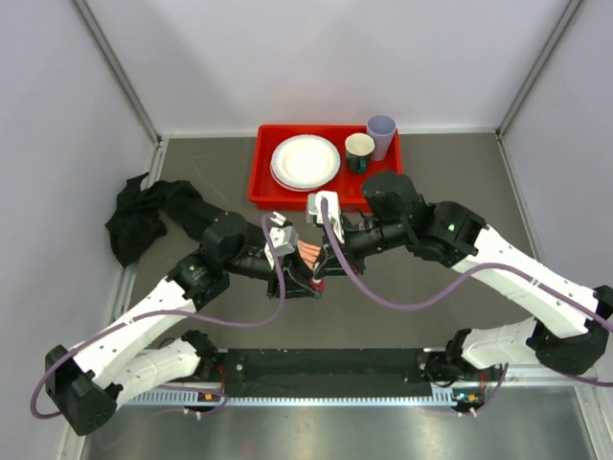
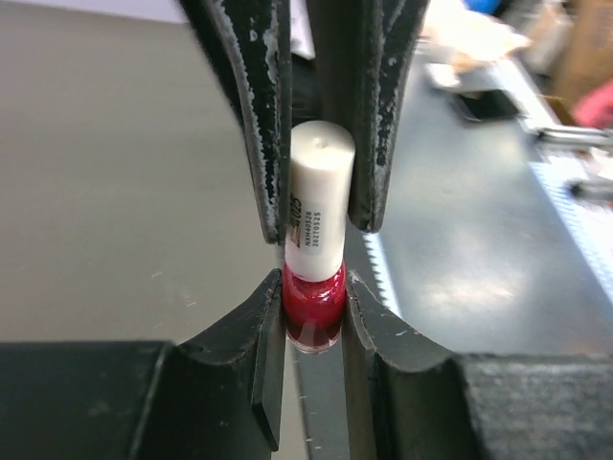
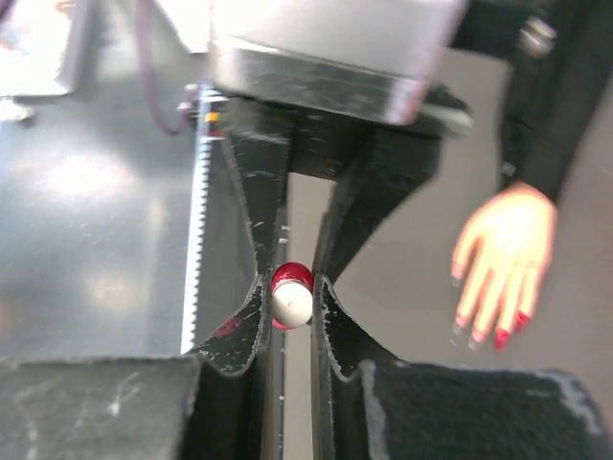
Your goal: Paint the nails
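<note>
The black sleeve trails off to the far left of the left end effector. That end effector is clenched on the red glass body of one nail polish bottle, a finger pressed to each side. The right end effector meets it head-on from the opposite side and is clamped on the bottle's white cap, so both hold the same bottle between them above the counter.

In the right wrist view the nails lie to the right of the right end effector, low on the counter and apart from its fingers. They tip the fingers of a single mannequin hand, palm down, fingers spread. Two nails read clearly as dark red; the rest are too blurred to count.

Beyond both end effectors sits one red tray holding stacked white plates, number unclear, and a dark cup. A lavender cup stands at its far right corner. From above, the arms cover most of the hand.
</note>
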### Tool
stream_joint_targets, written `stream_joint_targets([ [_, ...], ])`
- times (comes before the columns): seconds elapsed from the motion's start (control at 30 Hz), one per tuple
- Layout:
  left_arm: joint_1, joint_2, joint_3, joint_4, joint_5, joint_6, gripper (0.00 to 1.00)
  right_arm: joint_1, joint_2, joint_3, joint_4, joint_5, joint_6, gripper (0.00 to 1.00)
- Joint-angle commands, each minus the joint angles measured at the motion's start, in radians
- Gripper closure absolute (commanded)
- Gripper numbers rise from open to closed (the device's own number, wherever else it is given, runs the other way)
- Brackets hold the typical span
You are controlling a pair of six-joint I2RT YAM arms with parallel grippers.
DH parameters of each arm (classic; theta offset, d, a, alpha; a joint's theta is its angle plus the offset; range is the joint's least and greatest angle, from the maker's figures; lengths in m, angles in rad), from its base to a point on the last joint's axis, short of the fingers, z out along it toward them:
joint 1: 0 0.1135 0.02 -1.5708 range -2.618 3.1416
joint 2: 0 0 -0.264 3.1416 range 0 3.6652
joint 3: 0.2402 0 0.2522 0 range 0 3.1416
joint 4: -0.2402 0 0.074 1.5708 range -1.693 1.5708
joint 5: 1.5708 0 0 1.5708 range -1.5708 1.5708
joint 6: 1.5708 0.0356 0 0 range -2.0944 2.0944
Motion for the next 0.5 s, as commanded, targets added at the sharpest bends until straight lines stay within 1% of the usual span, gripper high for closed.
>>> stream_joint_targets([
  [0.0,0.008,-0.034,0.048,-0.015,-0.333,0.055,1.00,-0.001,-0.012,-0.027,0.044,0.136,0.117,1.00],
  [0.03,0.009,-0.045,0.045,-0.020,-0.398,0.059,1.00,0.002,-0.032,-0.050,0.065,0.175,0.153,1.00],
  [0.07,0.011,-0.049,0.039,-0.016,-0.482,0.061,1.00,0.012,-0.043,-0.071,0.125,0.303,0.198,1.00],
  [0.1,0.011,-0.052,0.036,-0.019,-0.624,0.064,1.00,0.025,-0.049,-0.107,0.151,0.378,0.296,1.00],
  [0.13,0.011,-0.059,0.041,-0.028,-0.712,0.063,1.00,0.100,-0.055,-0.119,0.174,0.485,0.349,1.00],
  [0.17,0.012,-0.062,0.039,-0.029,-0.783,0.059,1.00,0.148,-0.046,-0.128,0.192,0.808,0.405,1.00],
  [0.2,0.015,-0.065,0.036,-0.029,-0.888,0.062,1.00,0.194,-0.032,-0.119,0.179,0.966,0.559,1.00],
  [0.23,0.018,-0.071,0.035,-0.032,-0.916,0.064,1.00,0.266,-0.005,-0.096,0.124,1.099,0.670,1.00],
  [0.27,0.021,-0.074,0.033,-0.034,-0.936,0.063,1.00,0.286,0.049,-0.070,0.080,1.218,0.758,1.00],
  [0.3,0.026,-0.078,0.032,-0.026,-0.944,0.063,1.00,0.308,0.079,-0.018,0.023,1.254,0.871,1.00],
  [0.33,0.026,-0.085,0.024,-0.020,-0.940,0.064,1.00,0.324,0.098,-0.004,0.018,1.291,0.901,1.00],
  [0.4,0.024,-0.088,0.018,-0.016,-0.918,0.059,1.00,0.337,0.126,0.008,0.038,1.280,0.889,1.00],
  [0.47,0.026,-0.089,0.015,-0.016,-0.869,0.059,1.00,0.335,0.112,0.005,0.058,1.271,0.862,1.00],
])
